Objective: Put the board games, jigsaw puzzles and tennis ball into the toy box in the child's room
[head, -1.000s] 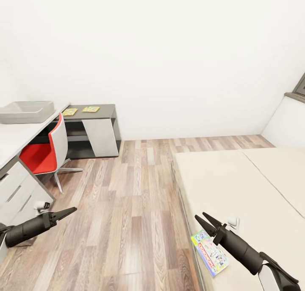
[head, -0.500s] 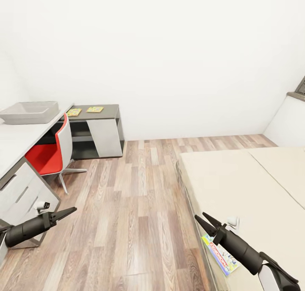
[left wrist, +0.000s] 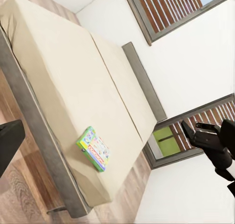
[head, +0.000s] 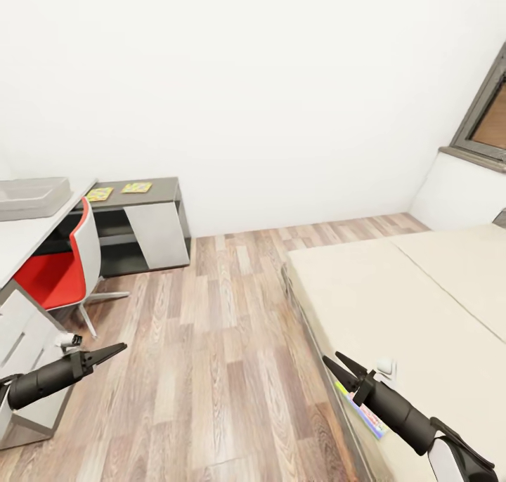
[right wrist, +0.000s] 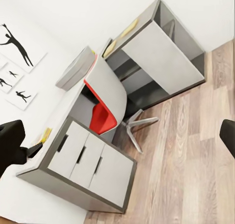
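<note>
Nearest the camera, the right gripper (head: 336,367) hangs with its fingers spread and nothing between them, and the left gripper (head: 112,350) points forward over the wood floor, its fingers spread wide and empty as far as the head view shows. Just beneath and beside the right gripper, a board game (head: 365,413) lies flat at the near edge of the bed (head: 393,306); from the left wrist camera it reads as one bright cartoon-printed box (left wrist: 94,148), though a second could lie under it. Well ahead of the left gripper, past the red chair (head: 60,275), two jigsaw puzzles (head: 118,189) rest on the dark lower section of the table (head: 28,229). The toy box (head: 31,197) sits on the pale desk top, apparently empty. By my judgement nothing is packed yet; every toy remains to be moved.
</note>
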